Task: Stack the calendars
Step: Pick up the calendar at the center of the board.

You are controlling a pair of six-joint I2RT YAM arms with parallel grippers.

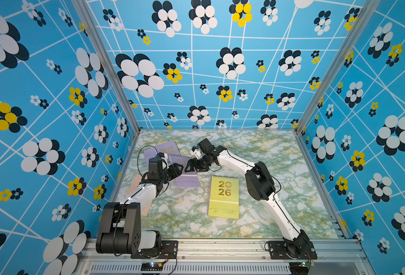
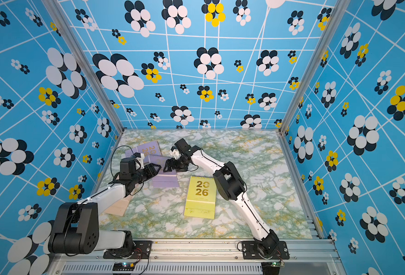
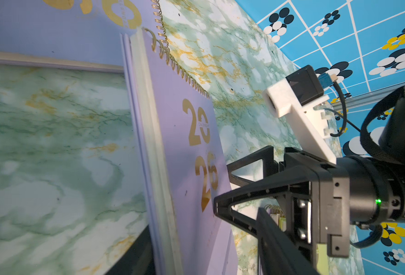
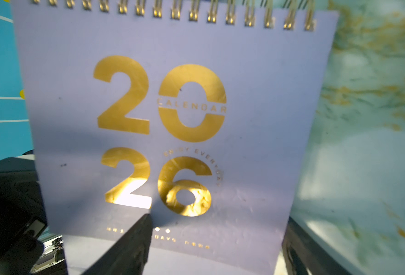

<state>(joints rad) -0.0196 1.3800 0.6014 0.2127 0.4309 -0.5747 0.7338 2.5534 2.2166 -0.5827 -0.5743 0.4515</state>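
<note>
In both top views a lavender calendar (image 1: 187, 182) (image 2: 166, 182) lies mid-table between my two grippers. My left gripper (image 1: 178, 170) (image 3: 203, 238) is open, its jaws on either side of this calendar's (image 3: 196, 147) side edge, with a gap at one finger (image 3: 275, 238). My right gripper (image 1: 190, 166) (image 4: 218, 228) is open, one finger (image 4: 130, 245) lying on the gold "20 26" cover (image 4: 256, 119). One more lavender calendar lies at the back left. A yellow-green calendar (image 1: 224, 197) lies flat in the centre. Peach calendars (image 2: 118, 207) sit partly hidden under my left arm.
Patterned blue walls (image 1: 53, 142) and metal frame posts (image 1: 301, 133) enclose the marbled table (image 1: 280, 166). A metal rail (image 1: 220, 247) with both arm bases runs along the front edge. The right forearm (image 1: 258, 181) hangs just right of the yellow-green calendar.
</note>
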